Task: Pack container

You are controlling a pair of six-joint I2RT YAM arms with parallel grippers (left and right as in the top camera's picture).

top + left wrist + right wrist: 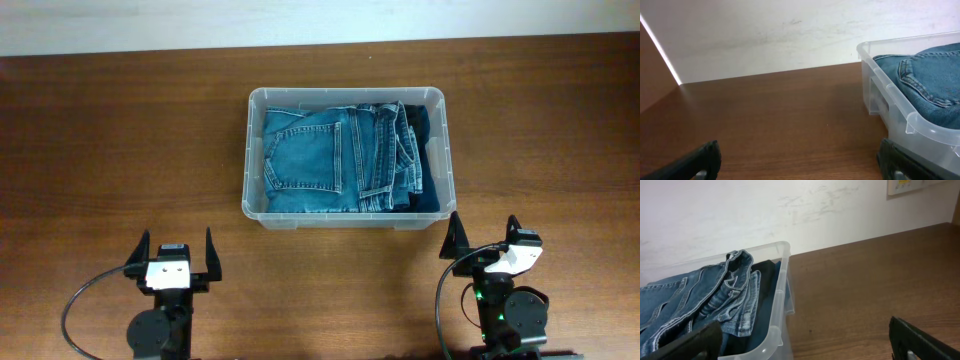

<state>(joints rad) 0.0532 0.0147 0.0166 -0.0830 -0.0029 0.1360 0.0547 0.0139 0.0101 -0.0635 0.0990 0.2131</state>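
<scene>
At the centre of the tabletop (120, 130), across from my two arms, I list:

Container (250, 165): one. Clear plastic, rectangular, rounded corners, standing flat with a long side towards me.

Contents: blue jeans (320, 160), one folded pair as far as I can count, back pocket up, covering the left and middle of the floor. Dark navy fabric (428, 150), one piece along the right wall, partly under the denim; I cannot tell what garment it is.

Hands: two. Left hand (177, 245), at the near edge, off the container's front left and well apart from it, fingers spread wide with nothing between them. Right hand (486, 235), close beside the container's near right corner, fingers likewise spread wide, holding nothing.
</scene>
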